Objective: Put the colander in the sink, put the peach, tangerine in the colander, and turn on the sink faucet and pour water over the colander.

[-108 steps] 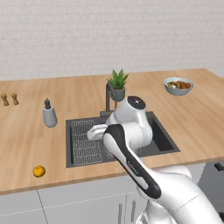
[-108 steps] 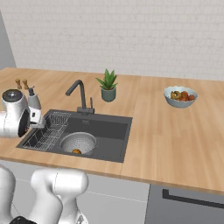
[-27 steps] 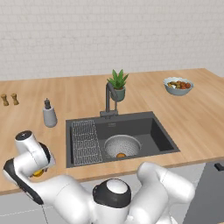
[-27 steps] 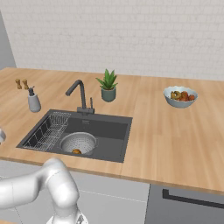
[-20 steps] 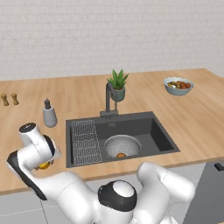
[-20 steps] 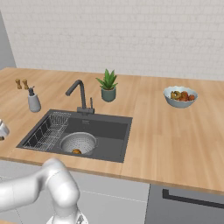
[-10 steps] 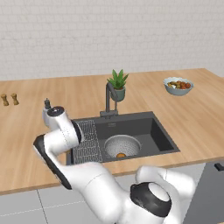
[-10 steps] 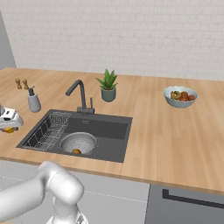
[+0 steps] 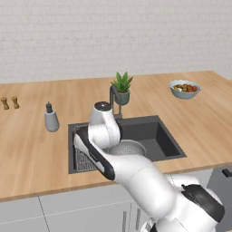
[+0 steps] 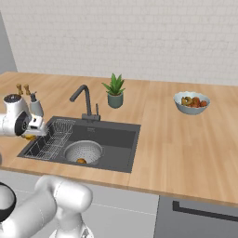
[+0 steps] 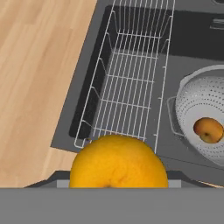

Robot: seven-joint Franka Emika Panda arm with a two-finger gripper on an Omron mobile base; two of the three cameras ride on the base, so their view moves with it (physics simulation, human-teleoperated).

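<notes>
the gripper [image 10: 30,135] is clasped on the tangerine [image 11: 118,161], which sits between its fingers, above the near edge of the wire rack [image 11: 129,87] in the sink [image 11: 188,39]. beyond the fingers and off to one side, the colander [image 11: 205,129] sits in the sink with the peach [image 11: 208,130] inside.

peach [image 11: 208,130] in colander [image 11: 199,103]; colander in sink [image 10: 115,137] beside rack [image 11: 127,83]

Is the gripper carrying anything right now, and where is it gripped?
Yes: the tangerine sits in the gripper, apparently held by its sides, above the sink's wire rack. The finger contact itself is hidden.
</notes>
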